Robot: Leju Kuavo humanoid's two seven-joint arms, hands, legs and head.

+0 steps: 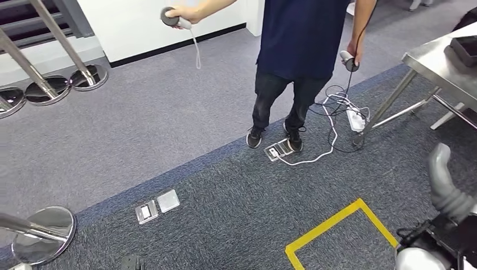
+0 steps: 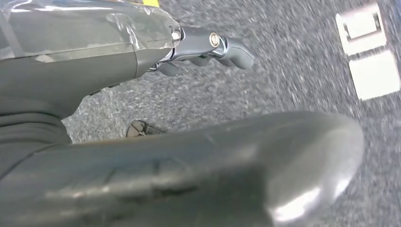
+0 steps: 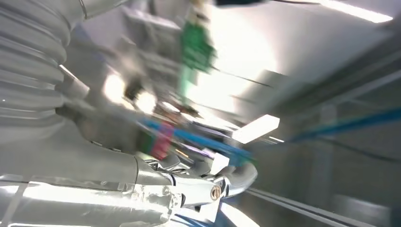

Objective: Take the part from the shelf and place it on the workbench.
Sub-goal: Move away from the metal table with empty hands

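Thick and grey, the thumb (image 2: 213,170) of the left hand (image 2: 142,118) lies closest in the left wrist view, stretched out straight, with the darker fingers (image 2: 222,45) well apart from it and nothing between them, so this hand is spread and holds nothing. It hangs over speckled grey carpet (image 2: 283,85), near two pale floor socket plates (image 2: 369,47). From the head view, the right arm (image 1: 447,185) comes in at the lower right corner, its ribbed grey cover raised above the carpet just beside a yellow tape outline (image 1: 332,225). The right wrist view is badly blurred: the right hand (image 3: 189,184) has its fingers (image 3: 236,177) stretched open, yet I cannot tell whether they hold the part or nothing, and where the part lies cannot be told either. Farther off, a person (image 1: 301,39) in a dark top and dark trousers stands on the carpet facing the robot, holding one controller (image 1: 171,17) out to the side and a second controller (image 1: 349,61) low at the hip. White and black cables and a white power strip (image 1: 355,120) lie on the floor by the person's feet. At the far right stands the metal workbench (image 1: 433,62), with a dark tray (image 1: 464,48) on it. Round chrome post bases (image 1: 45,233) rest at the left.
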